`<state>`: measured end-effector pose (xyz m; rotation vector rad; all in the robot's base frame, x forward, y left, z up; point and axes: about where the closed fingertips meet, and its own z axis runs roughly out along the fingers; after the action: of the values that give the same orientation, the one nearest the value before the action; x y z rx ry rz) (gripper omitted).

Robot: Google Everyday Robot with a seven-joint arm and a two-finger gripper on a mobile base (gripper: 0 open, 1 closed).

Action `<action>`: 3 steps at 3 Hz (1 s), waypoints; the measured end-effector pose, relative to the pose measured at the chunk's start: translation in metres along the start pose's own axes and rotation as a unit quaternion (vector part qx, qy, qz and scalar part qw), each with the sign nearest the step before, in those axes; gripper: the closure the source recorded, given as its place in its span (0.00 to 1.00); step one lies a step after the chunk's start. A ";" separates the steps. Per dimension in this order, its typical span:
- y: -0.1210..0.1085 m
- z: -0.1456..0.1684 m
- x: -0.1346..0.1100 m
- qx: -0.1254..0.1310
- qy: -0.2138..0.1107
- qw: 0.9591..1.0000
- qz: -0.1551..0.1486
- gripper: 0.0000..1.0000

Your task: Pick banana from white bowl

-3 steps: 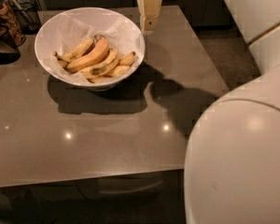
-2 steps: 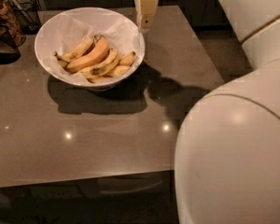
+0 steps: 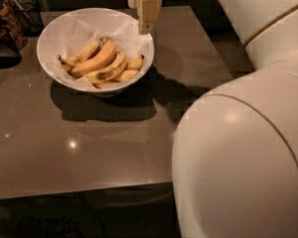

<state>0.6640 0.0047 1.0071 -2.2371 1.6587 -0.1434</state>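
Arm [image 3: 238, 157]: bulky white shell fills right foreground. Gripper [image 3: 148, 13] hangs over far right rim of white bowl [image 3: 52, 41]. How far it is open cannot be told; bananas [image 3: 102, 63] lie in the bowl, apart from it.

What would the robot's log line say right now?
phase: pre-grasp | gripper: over right rim of white bowl, no banana held | bananas: piled in bowl | bowl: on table

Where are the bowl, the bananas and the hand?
bowl [image 3: 39, 58], camera view, left rim.
bananas [image 3: 97, 61], camera view, middle of the top banana.
hand [image 3: 146, 26], camera view, its tip, above the bowl's right rim.
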 end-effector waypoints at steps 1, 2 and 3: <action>0.008 0.012 -0.001 -0.019 0.003 1.000 -0.001 0.43; 0.024 0.023 0.004 -0.043 0.020 0.998 -0.033 0.42; 0.035 0.030 0.004 -0.060 0.042 0.994 -0.082 0.42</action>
<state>0.6421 -0.0011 0.9669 -2.4899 1.5601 -0.1848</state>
